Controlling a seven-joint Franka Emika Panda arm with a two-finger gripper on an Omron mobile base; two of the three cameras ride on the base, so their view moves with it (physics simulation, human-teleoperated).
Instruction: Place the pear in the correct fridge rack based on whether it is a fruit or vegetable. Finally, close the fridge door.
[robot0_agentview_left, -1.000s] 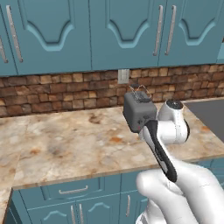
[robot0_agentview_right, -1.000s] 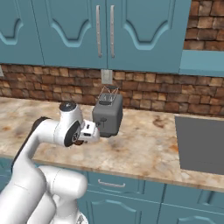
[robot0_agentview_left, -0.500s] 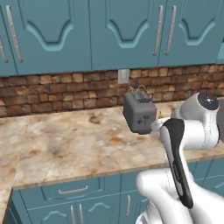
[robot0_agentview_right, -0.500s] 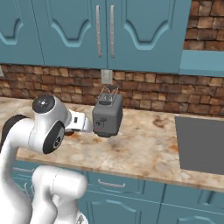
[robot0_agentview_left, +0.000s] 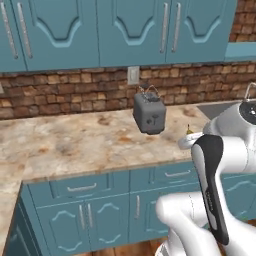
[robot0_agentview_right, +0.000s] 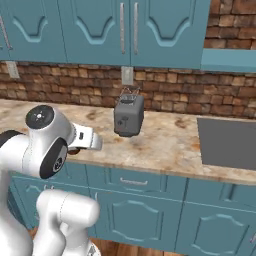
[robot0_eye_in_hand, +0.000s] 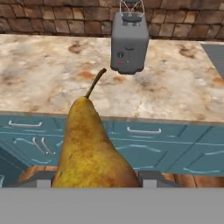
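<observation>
Holding one pear (robot0_eye_in_hand: 89, 148) between its widely set fingers (robot0_eye_in_hand: 40, 178), the gripper (robot0_eye_in_hand: 94, 177) hangs off the counter's (robot0_agentview_left: 75, 140) front edge, above the drawer fronts. The pear's long axis runs away from the hand, neck and stem aimed at the one grey toaster (robot0_agentview_left: 149, 113) near the counter's back edge; in the left base view a bit of it peeks out beside the white wrist. One wall outlet (robot0_agentview_right: 127, 75) sits on the brick above the toaster. Against half a second ago, both base views have shifted: the toaster sits higher in each.
</observation>
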